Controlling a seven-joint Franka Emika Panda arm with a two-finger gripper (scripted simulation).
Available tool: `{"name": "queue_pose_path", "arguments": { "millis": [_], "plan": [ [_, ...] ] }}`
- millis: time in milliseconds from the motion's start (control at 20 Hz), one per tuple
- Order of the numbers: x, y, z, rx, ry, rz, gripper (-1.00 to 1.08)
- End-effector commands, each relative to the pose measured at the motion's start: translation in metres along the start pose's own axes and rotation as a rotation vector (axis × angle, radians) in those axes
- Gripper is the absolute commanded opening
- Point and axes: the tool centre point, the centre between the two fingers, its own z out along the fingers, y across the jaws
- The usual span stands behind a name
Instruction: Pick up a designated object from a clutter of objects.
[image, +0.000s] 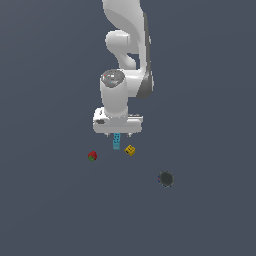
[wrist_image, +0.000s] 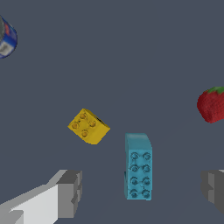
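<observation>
The designated object is a cyan oblong brick (wrist_image: 138, 168) with studs on its face; in the exterior view this cyan brick (image: 116, 142) lies right under the hand. My gripper (wrist_image: 142, 190) is open, its grey fingers (wrist_image: 69, 192) standing wide apart on either side of the brick without touching it. The gripper (image: 118, 134) hangs well above the floor. A yellow studded cube (wrist_image: 89, 126) lies beside the brick, and a red strawberry (wrist_image: 212, 105) lies on the brick's other side. In the exterior view the cube (image: 130, 150) is at the right and the strawberry (image: 92, 156) at the left.
A small dark round object (image: 166, 179) lies apart at the exterior view's right; in the wrist view a round can-like thing (wrist_image: 6, 37) with blue and white shows at the picture's edge. All items rest on a flat grey floor (image: 50, 210).
</observation>
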Motion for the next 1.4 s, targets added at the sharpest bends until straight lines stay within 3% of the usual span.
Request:
{"name": "queue_pose_path", "arguments": {
  "millis": [0,450,850,1350],
  "plan": [
    [-0.011,0.006,0.016,-0.001,-0.002,0.009,1.00],
    [-0.033,0.016,0.044,-0.004,-0.008,0.027,1.00],
    [-0.034,0.016,0.049,-0.004,-0.009,0.028,1.00],
    [-0.036,0.016,0.087,-0.004,-0.009,0.028,1.00]
  ]
}}
